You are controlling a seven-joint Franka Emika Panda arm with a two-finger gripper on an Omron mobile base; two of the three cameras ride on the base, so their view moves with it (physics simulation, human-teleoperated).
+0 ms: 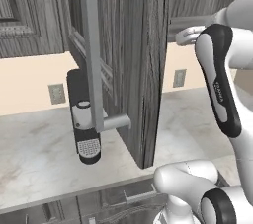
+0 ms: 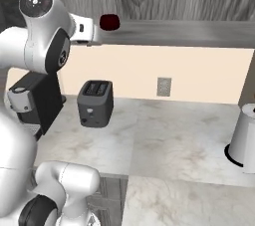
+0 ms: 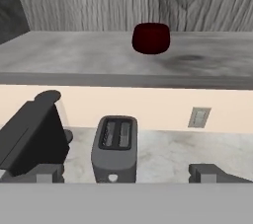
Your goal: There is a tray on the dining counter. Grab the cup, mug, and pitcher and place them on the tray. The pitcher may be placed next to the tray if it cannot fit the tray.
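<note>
The pincer point(image 3: 128, 173) hangs with its dark tips spread wide and empty, lined up on the small dark red round mug point(image 3: 151, 38) sitting on the open grey cabinet shelf point(image 3: 74, 55) above the tabletop point(image 3: 168, 154) — likely set for a reach in.

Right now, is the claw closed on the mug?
No. The claw is open, short of the dark red mug, which sits alone on the open cabinet's shelf.
</note>
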